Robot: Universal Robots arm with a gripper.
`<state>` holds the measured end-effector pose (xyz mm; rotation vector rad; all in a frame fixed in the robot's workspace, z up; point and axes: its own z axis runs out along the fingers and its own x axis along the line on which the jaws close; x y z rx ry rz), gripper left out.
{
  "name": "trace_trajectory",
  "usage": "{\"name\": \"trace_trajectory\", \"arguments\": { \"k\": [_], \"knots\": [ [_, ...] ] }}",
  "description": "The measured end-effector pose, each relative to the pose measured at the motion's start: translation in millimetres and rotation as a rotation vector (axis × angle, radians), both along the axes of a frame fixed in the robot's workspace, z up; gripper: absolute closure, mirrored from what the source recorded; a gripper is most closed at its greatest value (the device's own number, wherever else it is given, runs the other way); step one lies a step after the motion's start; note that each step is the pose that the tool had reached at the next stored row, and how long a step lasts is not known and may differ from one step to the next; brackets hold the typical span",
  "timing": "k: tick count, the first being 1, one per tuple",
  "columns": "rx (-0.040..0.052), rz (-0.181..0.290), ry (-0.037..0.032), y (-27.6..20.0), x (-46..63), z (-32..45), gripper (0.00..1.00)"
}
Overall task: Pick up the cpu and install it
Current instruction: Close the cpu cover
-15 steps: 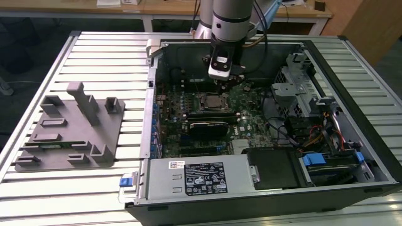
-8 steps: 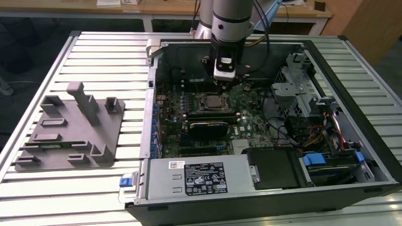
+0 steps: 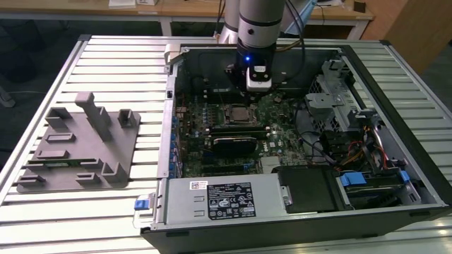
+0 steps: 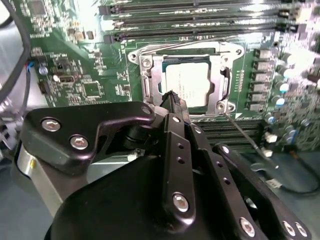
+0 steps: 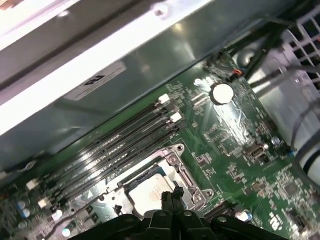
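Exterior view: even, fairly bright overhead room light, pale sheen on the slatted table (image 3: 106, 63), inside of the case (image 3: 395, 100) much darker w/ deep shadow round the drive bays, and a small blue LED (image 3: 246, 58) glowing on the arm (image 3: 258, 21). Second wrist view: hard glare washes part of the board (image 4: 75, 30) to near white, the cpu (image 4: 187, 85) lid reflects bright, and the gripper (image 4: 172, 95) body close to the lens is dark but in focus. First wrist view: case wall blown out to white, specular streaks on the metal, pic soft overall, gripper a black silhouette.
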<state>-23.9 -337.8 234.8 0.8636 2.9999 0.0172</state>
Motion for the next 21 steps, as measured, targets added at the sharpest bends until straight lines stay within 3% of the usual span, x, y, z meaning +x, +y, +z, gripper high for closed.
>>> {"name": "trace_trajectory", "arguments": {
  "k": [21],
  "knots": [
    [0.0,0.383,0.0,0.0,0.0,-2.7,0.89]
  ]
}}
